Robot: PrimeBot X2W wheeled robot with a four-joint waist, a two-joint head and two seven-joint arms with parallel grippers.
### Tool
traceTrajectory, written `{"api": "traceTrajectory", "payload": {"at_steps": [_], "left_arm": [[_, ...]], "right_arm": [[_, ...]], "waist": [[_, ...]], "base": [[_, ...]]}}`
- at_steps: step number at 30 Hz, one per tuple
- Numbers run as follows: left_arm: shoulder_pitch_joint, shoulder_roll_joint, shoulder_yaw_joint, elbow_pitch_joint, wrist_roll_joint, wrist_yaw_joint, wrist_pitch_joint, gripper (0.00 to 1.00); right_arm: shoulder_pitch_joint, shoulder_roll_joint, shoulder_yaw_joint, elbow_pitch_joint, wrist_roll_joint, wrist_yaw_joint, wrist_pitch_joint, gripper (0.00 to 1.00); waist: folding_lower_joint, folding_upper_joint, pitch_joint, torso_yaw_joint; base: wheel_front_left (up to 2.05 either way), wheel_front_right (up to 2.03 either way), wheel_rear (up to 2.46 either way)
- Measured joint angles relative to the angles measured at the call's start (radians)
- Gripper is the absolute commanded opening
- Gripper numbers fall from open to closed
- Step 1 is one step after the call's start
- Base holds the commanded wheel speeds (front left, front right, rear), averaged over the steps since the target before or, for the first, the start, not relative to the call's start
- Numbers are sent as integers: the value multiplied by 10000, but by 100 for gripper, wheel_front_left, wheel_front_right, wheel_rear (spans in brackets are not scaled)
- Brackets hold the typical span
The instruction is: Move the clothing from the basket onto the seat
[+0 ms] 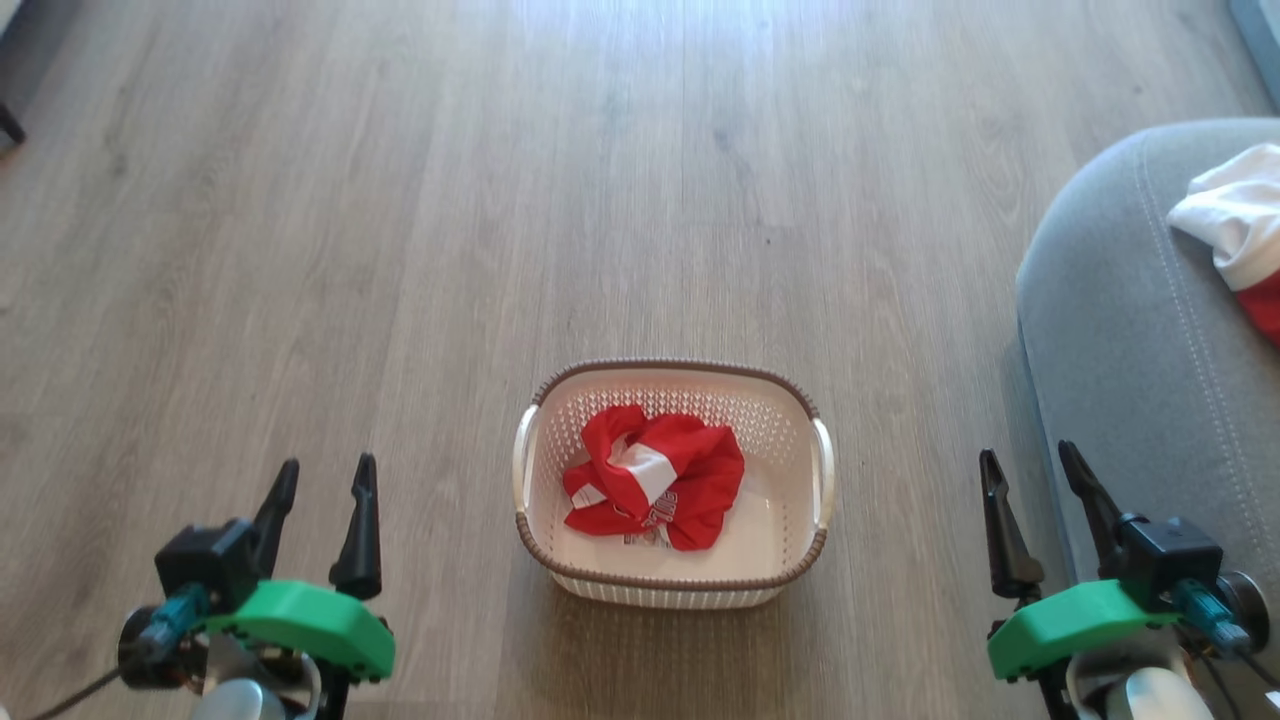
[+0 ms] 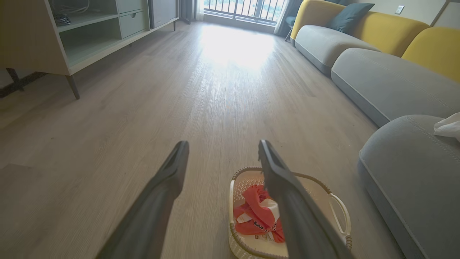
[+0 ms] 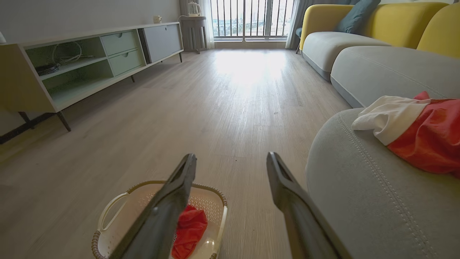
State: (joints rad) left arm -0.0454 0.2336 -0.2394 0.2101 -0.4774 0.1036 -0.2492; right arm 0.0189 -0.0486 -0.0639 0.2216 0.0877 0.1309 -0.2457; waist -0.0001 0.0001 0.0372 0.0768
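1. Clothing (image 1: 655, 480): red, crumpled, inside basket (image 1: 670, 585) on floor (image 1: 400, 250).
2. Seat (image 1: 1120, 340): grey, right of basket, apart.
3. Left gripper (image 1: 328, 463), right gripper (image 1: 1028, 452): fingers spread, empty, flanking basket.

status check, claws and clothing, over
Left claw open, right claw open, both empty. Clothing bunched in basket. Another garment lies on seat.

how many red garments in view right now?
2. One red garment lies crumpled in the basket on the floor. A second garment, red and white, lies on the grey seat. More may be hidden under the first.
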Motion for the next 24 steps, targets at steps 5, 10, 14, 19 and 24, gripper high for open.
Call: {"api": "traceTrajectory", "payload": {"at_steps": [5,10,14,19,24], "left_arm": [[124,-180,291,77,270,-222,0,100],[124,-359,508,96,489,-399,0,100],[123,-443,604,117,616,-491,0,100],[117,-481,725,146,686,-585,0,100],[-58,-545,738,140,840,-757,0,100]], "right_arm": [[-4,25,161,127,102,0,-25,100],[-4,25,161,58,209,0,-27,100],[-4,25,148,-35,276,0,-54,100],[-17,25,92,-151,280,0,-54,100],[-268,25,-31,-506,282,0,-56,100]], "waist": [[0,0,-128,-52],[0,0,-120,-141],[0,0,-56,-203],[0,0,139,-264],[1,0,740,-375]], "base": [[0,0,0],[0,0,0],[0,0,0],[0,0,0],[0,0,0]]}}
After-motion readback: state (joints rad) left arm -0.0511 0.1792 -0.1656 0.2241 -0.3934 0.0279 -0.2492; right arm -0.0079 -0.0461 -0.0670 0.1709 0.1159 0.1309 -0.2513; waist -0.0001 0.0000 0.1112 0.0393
